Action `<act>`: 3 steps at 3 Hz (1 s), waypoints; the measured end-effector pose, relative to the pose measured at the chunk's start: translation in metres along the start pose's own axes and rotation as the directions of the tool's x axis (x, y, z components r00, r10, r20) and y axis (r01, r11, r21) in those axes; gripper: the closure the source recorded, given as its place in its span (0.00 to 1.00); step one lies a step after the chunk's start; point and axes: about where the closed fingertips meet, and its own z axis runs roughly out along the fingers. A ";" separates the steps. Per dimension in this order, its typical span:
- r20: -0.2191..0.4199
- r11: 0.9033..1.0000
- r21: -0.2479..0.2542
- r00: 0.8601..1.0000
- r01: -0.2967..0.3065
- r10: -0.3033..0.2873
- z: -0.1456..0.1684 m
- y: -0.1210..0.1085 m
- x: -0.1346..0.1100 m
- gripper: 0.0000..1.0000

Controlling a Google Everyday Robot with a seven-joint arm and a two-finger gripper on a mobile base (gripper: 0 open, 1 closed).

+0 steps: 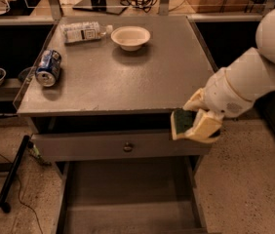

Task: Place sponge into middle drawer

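fingers [206,126] pinch sponge [181,122] at front right corner of cabinet [142,77], seemingly above middle drawer [127,196].

My tool [196,119], at four o'clock by the front edge of the desk [127,77], grips the sponge [180,122] and hides most of it. The middle drawer [127,199] is cut off at six o'clock.

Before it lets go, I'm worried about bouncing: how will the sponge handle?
Likely light and soft: the sponge, held by the end effector at the cabinet's front edge, looks like foam. Flat-sided, so it probably won't roll. Its green face should resist slipping.
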 end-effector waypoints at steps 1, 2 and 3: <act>-0.014 0.997 -0.020 0.997 -0.077 0.077 0.012 0.034 0.023 1.00; -0.033 0.991 -0.059 0.992 -0.123 0.121 0.032 0.059 0.040 1.00; -0.033 0.991 -0.059 0.992 -0.123 0.121 0.032 0.059 0.040 1.00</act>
